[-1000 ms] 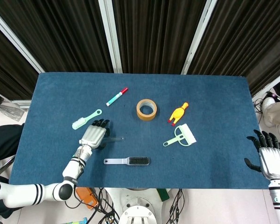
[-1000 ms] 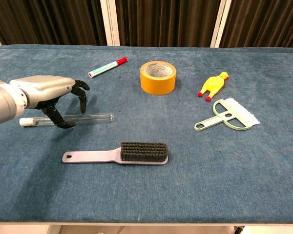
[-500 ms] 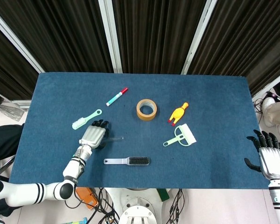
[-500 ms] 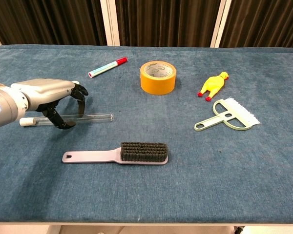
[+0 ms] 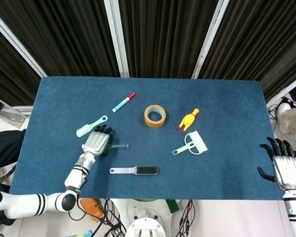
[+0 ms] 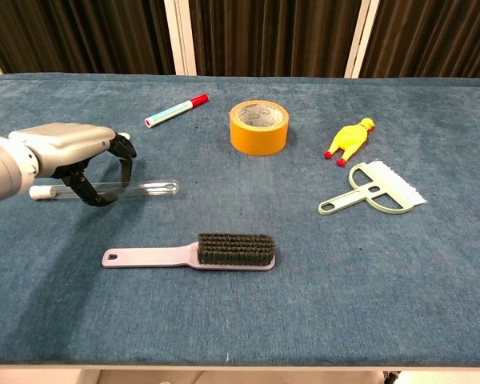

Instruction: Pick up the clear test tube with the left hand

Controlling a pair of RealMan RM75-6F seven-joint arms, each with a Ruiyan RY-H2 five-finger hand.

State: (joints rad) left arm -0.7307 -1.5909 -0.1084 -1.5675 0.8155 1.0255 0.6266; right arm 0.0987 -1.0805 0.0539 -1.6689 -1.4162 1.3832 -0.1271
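Nearest us lies the brush [image 6: 190, 253]. At its ten o'clock the test tube [image 6: 144, 188] lies flat on the bench [image 6: 320, 304], our left hand [image 6: 64, 156] arched over its capped end, fingers curled around it; whether they grip, we cannot tell. We judge the tube light, slick and fragile, so we would pinch it mid-length, gently. Our right hand [image 5: 285, 165] idles spread at three o'clock.
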